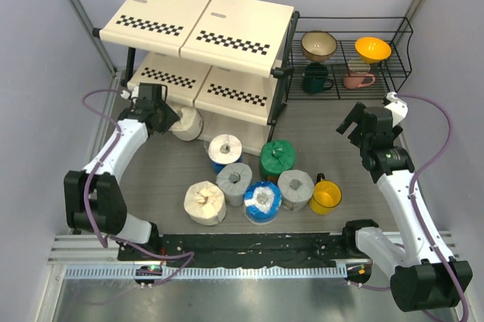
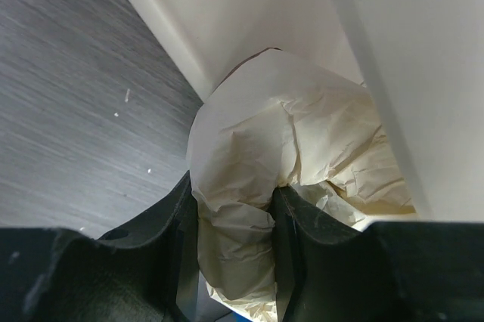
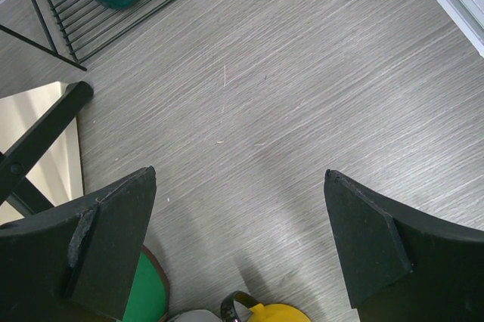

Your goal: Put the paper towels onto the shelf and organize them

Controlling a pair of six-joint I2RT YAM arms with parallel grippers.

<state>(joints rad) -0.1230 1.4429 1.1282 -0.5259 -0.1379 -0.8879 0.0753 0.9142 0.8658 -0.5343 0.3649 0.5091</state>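
One cream roll (image 2: 257, 122) in left pincer (image 2: 234, 190)

Cream roll (image 1: 187, 122) at the lower front of the shelf (image 1: 227, 35) — six other rolls (image 1: 234, 183) upright, clustered nearby

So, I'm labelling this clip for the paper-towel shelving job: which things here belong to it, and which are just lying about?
Job: shelf; held cream roll in left pincer; loose cream roll; grey rolls; blue-and-white rolls; green roll.
Lying about: yellow mug; wire rack; two bowls; green mug; pink cup.
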